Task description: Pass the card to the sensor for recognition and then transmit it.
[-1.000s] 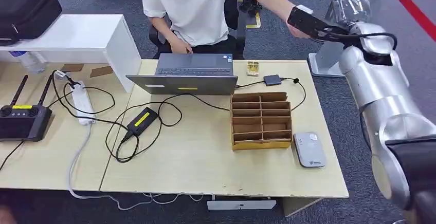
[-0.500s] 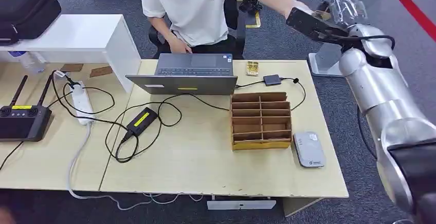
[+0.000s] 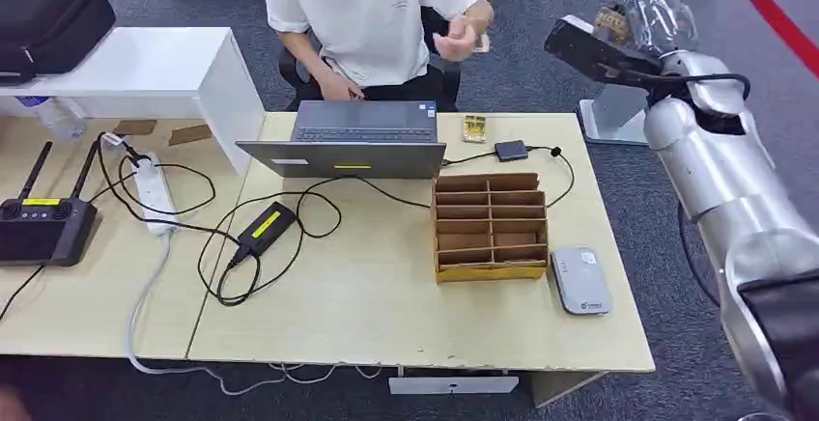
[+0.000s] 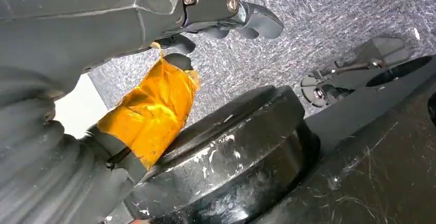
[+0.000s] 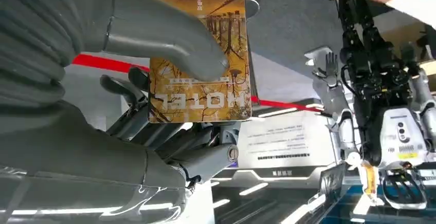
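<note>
Card [image 5: 200, 54] sits pinned under my right hand's [image 5: 128, 80] thick grey thumb, pressed flat against the darker fingers [image 5: 154, 131] behind it, so it's a solid pinch with nothing loose. It's a brownish hotel key card and the word HOTEL reads upside down in the right wrist view. From the head view I've got that right hand [image 3: 642, 20] raised high off to the right of the counter [image 3: 386, 315], well clear of the grey sensor [image 3: 580, 281], which lies flat next to the cardboard divider box [image 3: 490, 226]. Compared to half a second ago, the person's hand [image 3: 462, 37] was stretched right out to my hand, and now it's pulled back in front of their chest, while my arm has barely shifted. Left hand [image 4: 154, 70] hangs down by the floor [image 4: 329, 18] with its fingers extended and nothing in them; there's a patch of orange tape [image 4: 151, 108] on it. Laptop [image 3: 353, 141] sits in front of the person.
</note>
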You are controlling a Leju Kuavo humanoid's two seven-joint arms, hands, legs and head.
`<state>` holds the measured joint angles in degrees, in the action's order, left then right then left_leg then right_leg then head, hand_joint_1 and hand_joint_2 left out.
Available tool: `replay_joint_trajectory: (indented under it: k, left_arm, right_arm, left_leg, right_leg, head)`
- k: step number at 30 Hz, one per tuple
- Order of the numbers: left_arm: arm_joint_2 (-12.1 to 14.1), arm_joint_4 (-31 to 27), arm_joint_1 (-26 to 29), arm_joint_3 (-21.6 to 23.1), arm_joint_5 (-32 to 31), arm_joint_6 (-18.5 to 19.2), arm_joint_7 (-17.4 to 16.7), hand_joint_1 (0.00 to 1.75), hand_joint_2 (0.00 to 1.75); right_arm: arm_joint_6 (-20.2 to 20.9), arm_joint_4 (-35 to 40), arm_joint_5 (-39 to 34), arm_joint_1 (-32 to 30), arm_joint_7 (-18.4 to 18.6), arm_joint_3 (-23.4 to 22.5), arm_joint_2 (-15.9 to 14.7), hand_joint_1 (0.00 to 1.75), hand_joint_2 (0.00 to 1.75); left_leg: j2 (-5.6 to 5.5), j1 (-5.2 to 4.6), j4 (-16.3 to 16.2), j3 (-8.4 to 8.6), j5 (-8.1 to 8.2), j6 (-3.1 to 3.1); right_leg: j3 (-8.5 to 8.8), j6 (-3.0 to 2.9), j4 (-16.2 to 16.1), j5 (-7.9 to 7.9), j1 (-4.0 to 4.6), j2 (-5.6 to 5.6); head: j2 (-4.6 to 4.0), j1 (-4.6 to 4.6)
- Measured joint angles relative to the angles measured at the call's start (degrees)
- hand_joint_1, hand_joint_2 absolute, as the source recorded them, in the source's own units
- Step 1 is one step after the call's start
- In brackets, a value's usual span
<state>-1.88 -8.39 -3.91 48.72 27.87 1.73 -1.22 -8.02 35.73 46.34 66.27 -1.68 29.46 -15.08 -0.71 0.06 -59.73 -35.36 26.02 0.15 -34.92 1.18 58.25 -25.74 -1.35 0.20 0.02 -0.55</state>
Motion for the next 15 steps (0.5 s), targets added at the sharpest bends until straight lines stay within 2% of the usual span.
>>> replay_joint_trajectory:
  k: [7,15]
  left_arm:
    - [-0.1,0.0,0.0,0.0,0.2,-0.7,-0.7,0.0,1.75]
    - [-0.3,0.0,-0.1,0.0,1.1,-1.3,-1.3,0.0,1.75]
  right_arm:
    - [-2.7,6.2,-4.6,-6.2,-1.4,0.0,-3.6,1.75,1.75]
    - [-4.1,16.9,-10.4,-19.8,-4.4,-3.3,-8.6,1.75,1.75]
  left_leg:
    - [-0.03,0.0,0.0,0.0,0.01,0.01]
    - [-0.17,0.01,0.0,-0.04,0.03,0.04]
  right_leg:
    - [0.03,0.01,0.0,-0.01,0.0,-0.03]
    - [0.06,0.05,-0.1,-0.05,0.01,-0.19]
  head:
    - [0.0,0.0]
    - [0.0,0.0]
